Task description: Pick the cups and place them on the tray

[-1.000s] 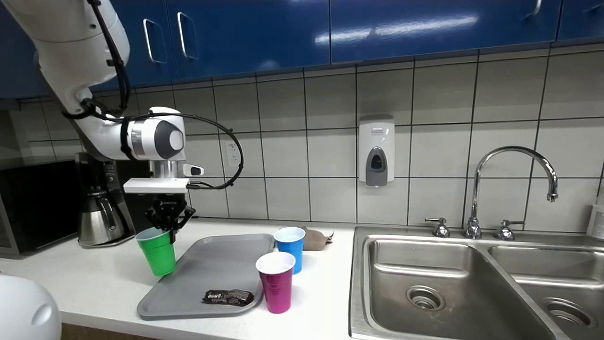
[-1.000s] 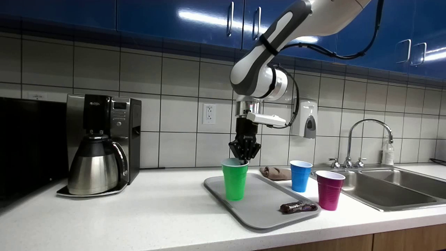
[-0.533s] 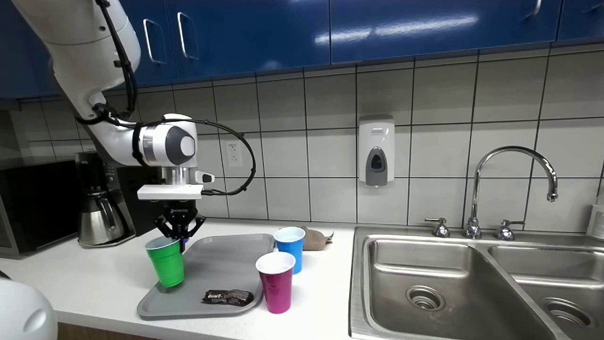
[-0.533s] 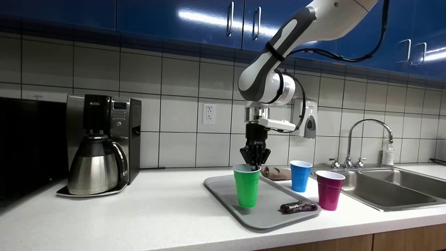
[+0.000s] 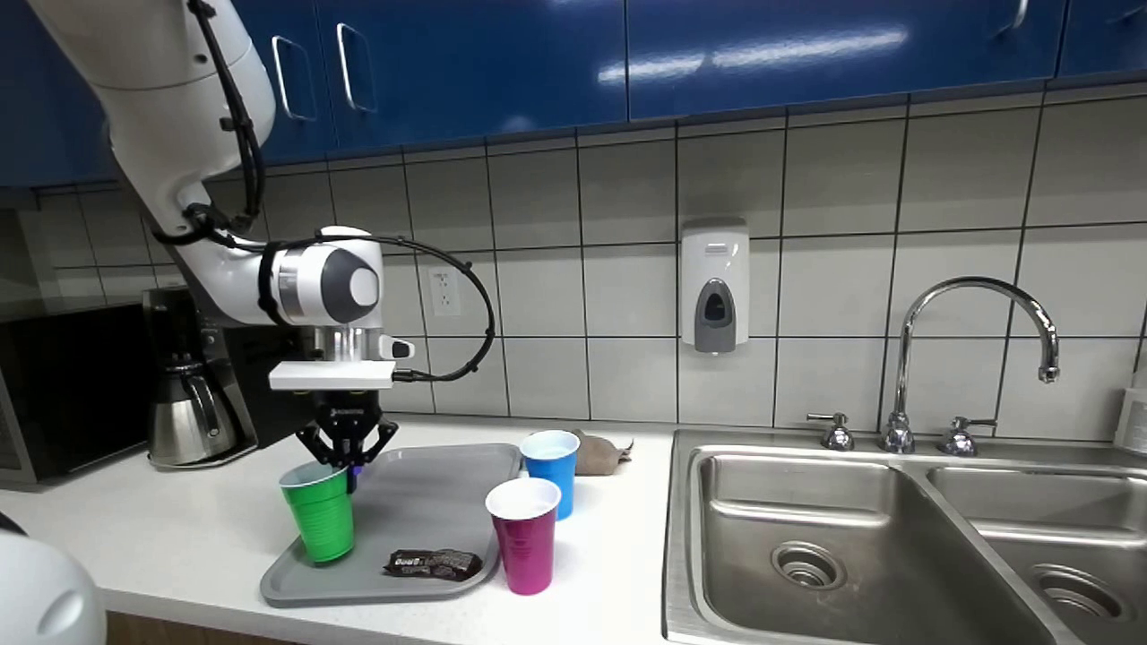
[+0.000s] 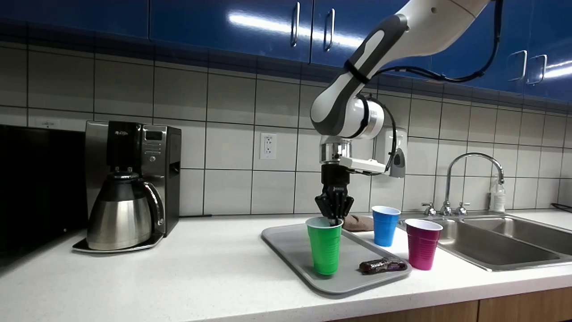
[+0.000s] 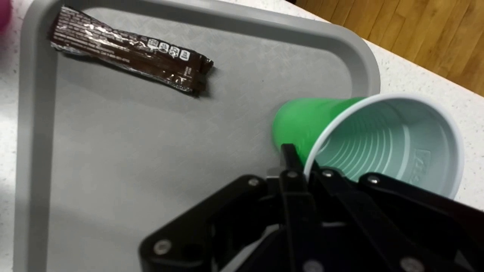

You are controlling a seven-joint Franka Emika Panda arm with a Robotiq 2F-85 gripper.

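Note:
The green cup (image 5: 323, 520) is held upright with a slight tilt, its base at or just above the near-left part of the grey tray (image 5: 430, 502); contact is hard to tell. My gripper (image 6: 334, 221) is shut on the cup's rim, one finger inside and one outside. The wrist view shows the rim between the fingertips (image 7: 302, 162) and the cup's green wall (image 7: 298, 117) over the tray (image 7: 132, 143). The magenta cup (image 5: 526, 546) and the blue cup (image 5: 551, 466) stand upright on the counter beside the tray. In the wrist view only an edge of the magenta cup (image 7: 3, 15) shows.
A brown wrapped bar (image 7: 128, 53) lies on the tray near the magenta cup. A brown cloth-like object (image 6: 357, 222) lies behind the blue cup. The steel sink (image 5: 806, 520) with its faucet is beyond the cups. The coffee maker (image 6: 134, 179) stands on the opposite side.
My gripper has carried the green cup down and toward the tray's near part. Its base has sunk closer to the tray. The other cups and the bar have not moved.

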